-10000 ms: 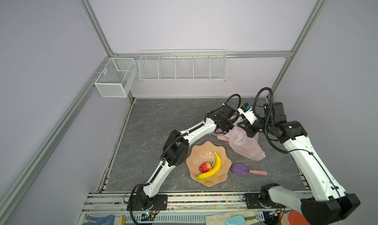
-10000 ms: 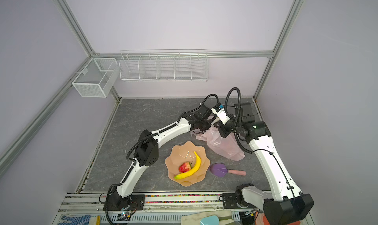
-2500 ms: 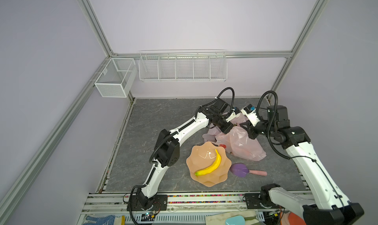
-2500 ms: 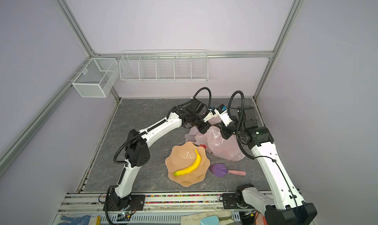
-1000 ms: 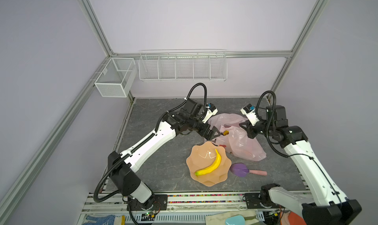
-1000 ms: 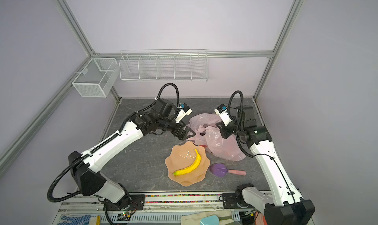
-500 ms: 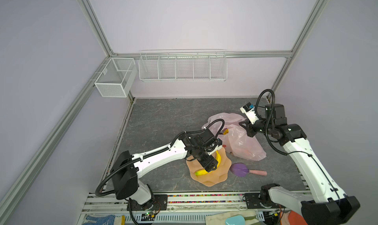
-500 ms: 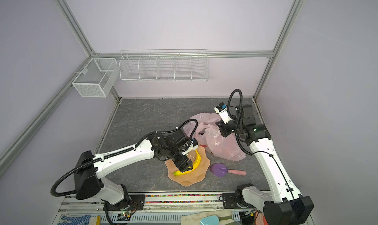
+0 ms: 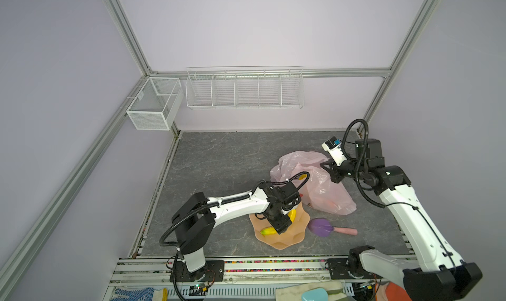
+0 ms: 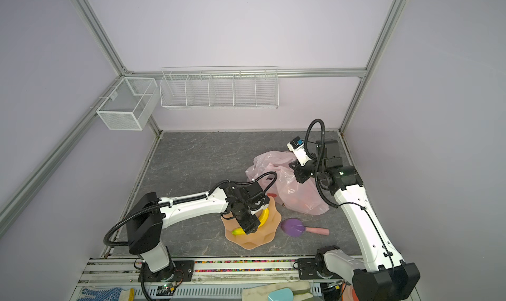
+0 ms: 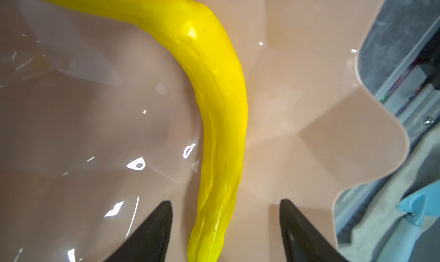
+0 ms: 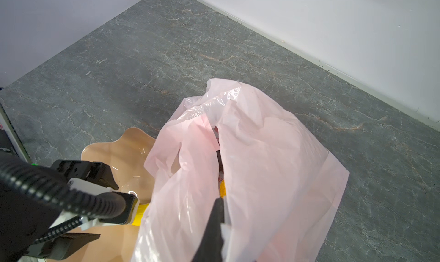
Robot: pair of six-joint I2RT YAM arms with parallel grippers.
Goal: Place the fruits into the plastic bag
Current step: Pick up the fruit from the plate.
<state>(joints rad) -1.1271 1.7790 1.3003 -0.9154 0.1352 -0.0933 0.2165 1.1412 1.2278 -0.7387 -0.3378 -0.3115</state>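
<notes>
The left gripper (image 11: 225,202) hangs in the peach bowl (image 11: 333,141), its jaws open astride one end of the banana (image 11: 221,101), whose long axis runs ahead between them. The right gripper (image 12: 217,215), jaws closed, pinches the plastic bag (image 12: 273,165).

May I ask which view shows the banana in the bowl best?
The left wrist view: the banana fills the frame, nearly whole. In both top views the left pincer covers its middle; the right wrist view shows only a yellow sliver.
</notes>
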